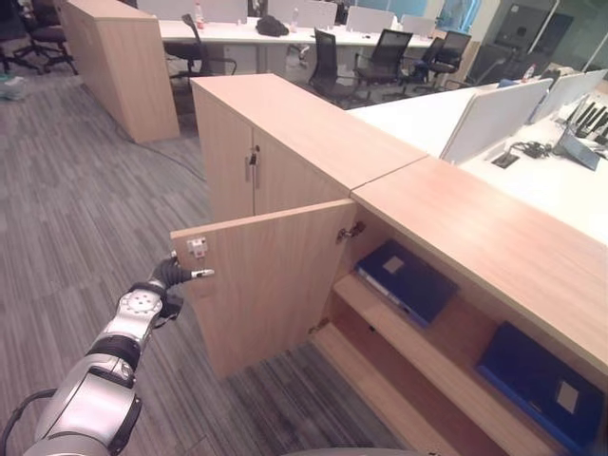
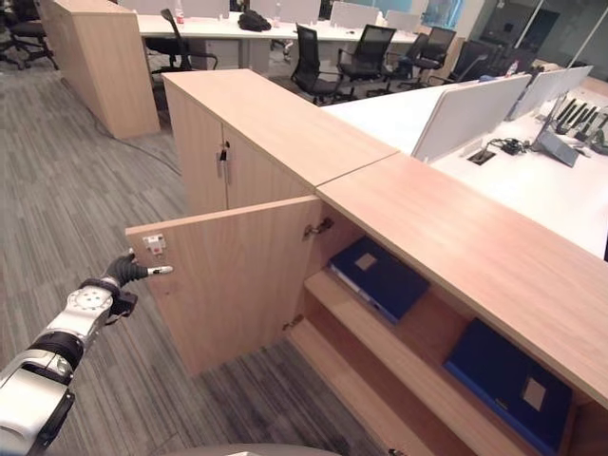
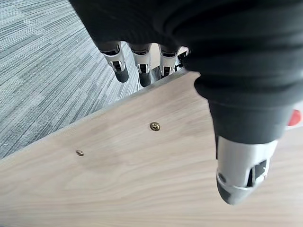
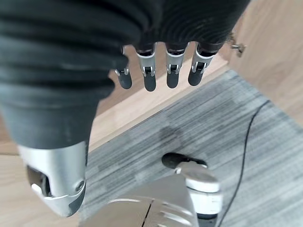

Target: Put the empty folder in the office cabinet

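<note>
Left hand [image 1: 173, 274] is on the outer edge of the open cabinet door [image 1: 266, 285], fingers over one face, thumb on the other. Right hand [image 4: 156, 71] is relaxed, holding nothing. Blue folder [image 1: 407, 280] already lies on the shelf [image 1: 418, 347], so the step looks like closing up: next, swing the door shut.

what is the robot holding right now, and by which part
No folder is held. The left hand is at the free edge of the open cabinet door, fingers over the edge and thumb on its face. The right hand hangs open over the carpet, empty.
</note>
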Motion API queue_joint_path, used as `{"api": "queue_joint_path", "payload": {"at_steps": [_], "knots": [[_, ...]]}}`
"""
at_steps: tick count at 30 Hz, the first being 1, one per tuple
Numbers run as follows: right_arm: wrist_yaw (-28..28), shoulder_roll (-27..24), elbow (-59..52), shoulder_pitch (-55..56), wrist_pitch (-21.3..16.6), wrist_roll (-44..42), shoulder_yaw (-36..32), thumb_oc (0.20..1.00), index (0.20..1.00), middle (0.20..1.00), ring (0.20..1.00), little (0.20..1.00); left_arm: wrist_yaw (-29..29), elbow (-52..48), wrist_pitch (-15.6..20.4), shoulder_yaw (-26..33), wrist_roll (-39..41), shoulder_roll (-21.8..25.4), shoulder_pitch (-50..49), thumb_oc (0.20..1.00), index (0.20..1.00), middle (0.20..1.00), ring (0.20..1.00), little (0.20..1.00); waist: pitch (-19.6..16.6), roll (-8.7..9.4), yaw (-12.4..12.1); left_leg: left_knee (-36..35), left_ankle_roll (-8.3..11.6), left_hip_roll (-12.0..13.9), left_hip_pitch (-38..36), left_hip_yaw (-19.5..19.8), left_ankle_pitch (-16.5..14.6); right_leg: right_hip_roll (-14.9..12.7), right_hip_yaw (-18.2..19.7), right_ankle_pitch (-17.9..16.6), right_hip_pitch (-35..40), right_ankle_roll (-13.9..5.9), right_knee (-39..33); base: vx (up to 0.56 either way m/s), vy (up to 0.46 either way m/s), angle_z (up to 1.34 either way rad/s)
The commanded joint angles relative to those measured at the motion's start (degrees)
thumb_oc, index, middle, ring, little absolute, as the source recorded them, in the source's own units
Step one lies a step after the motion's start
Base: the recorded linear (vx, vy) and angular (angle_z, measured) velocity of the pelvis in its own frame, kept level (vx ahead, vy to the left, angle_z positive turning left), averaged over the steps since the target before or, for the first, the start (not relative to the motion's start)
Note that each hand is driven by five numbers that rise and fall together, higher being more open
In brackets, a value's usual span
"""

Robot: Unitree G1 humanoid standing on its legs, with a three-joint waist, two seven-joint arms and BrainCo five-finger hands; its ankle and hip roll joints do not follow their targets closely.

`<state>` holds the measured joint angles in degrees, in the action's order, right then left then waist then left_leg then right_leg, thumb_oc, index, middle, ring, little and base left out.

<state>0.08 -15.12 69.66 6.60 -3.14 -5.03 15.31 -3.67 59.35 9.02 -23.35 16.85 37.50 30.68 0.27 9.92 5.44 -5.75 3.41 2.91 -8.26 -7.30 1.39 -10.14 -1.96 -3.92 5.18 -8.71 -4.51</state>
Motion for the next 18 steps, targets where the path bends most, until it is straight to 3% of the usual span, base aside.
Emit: {"api": "queue_joint_path", "payload": {"at_steps": [1,8,14,18], "knots": [[0.13,-2.52,-0.13,-3.08,-0.77,1.17,2.01,1.000,1.000,1.000,1.000,1.000,-2.44,-4.33,4.07,-1.46,-2.35,-4.21,7.89,1.000,1.000,1.000,1.000,1.000,1.70,-3.07,0.59,0.75,-1.01,-0.56,-2.04,3.06,-7.14,0.19,-1.57,0.98,-1.35,-4.41,2.62,-0.02,0.011,0.12],[0.07,-1.55,-0.76,-2.93,-0.74,0.56,0.61,1.000,1.000,1.000,1.000,1.000,-4.70,-20.02,4.75,-2.60,1.23,-5.15,-2.29,1.000,1.000,1.000,1.000,1.000,2.60,-3.61,-1.54,0.75,-1.27,-1.03,-0.55,4.77,-6.49,-0.37,-3.23,0.96,-1.23,-4.18,2.54,-0.03,0.006,0.12],[0.84,-0.56,0.15,-2.96,-0.52,-1.06,-2.27,1.000,1.000,1.000,1.000,1.000,-11.99,-37.40,4.13,-3.65,3.48,1.78,-17.62,1.000,1.000,1.000,1.000,1.000,3.15,-4.78,-3.93,0.75,-1.52,-1.59,0.13,6.37,-6.24,-0.89,-4.67,1.30,-0.79,-3.87,2.60,-0.01,-0.003,0.10],[0.80,-0.13,0.64,-3.62,-0.70,-2.14,-3.21,1.000,1.000,1.000,1.000,1.000,-15.44,-43.06,3.27,-2.55,7.20,3.29,-24.79,1.000,1.000,1.000,1.000,1.000,3.43,-5.56,-5.18,0.75,-1.63,-1.82,0.57,7.27,-5.90,-1.18,-5.47,1.50,-0.73,-3.71,2.86,-0.02,0.004,0.12]]}}
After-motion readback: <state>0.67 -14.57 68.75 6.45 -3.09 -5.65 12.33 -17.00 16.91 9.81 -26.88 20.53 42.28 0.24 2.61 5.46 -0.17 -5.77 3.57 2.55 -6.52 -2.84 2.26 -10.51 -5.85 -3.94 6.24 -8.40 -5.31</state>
